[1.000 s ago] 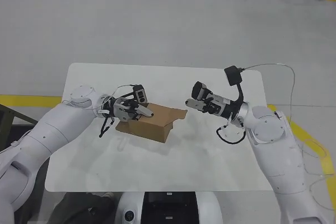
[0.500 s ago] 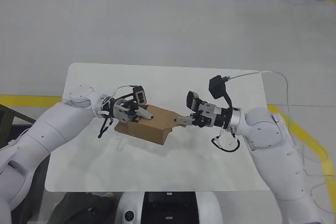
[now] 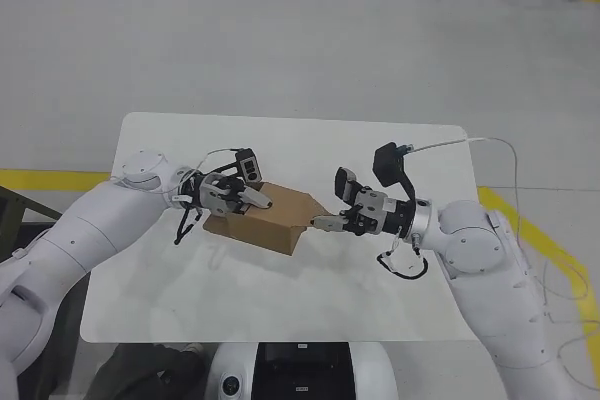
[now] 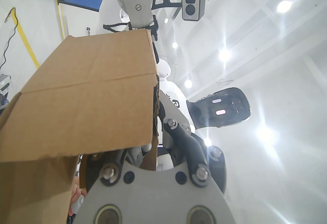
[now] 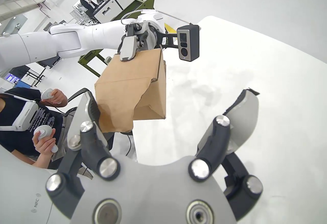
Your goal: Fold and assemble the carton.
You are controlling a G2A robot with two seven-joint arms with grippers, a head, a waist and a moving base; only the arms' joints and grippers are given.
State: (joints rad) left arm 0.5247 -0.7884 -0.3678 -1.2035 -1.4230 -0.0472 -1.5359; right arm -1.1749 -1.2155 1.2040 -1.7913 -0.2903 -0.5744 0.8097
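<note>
- Carton (image 3: 265, 217): one, plain brown corrugated board, around the middle of the white table (image 3: 400, 290), a little left of centre. Partly erected into a squat sleeve; a pressed crease runs across its top panel. Its right end is open, with one loose flap (image 5: 115, 112) drooping outward and slightly crumpled. The underside is held clear of the table.
- Left gripper (image 3: 245, 196): clenched on the carton's far-left edge, one finger (image 5: 126, 50) lying over the top panel. Judged purpose: an anchor, so that the sleeve holds its shape and does not shift while the other end is worked.
- Right gripper (image 3: 325, 221): released, jaws spread wide at the carton's right end, one finger (image 5: 88, 107) against or just beside the drooping flap. Judged purpose: to push the flap in, not to grip it.
- Progress, as judged: body formed, right end not yet closed.
</note>
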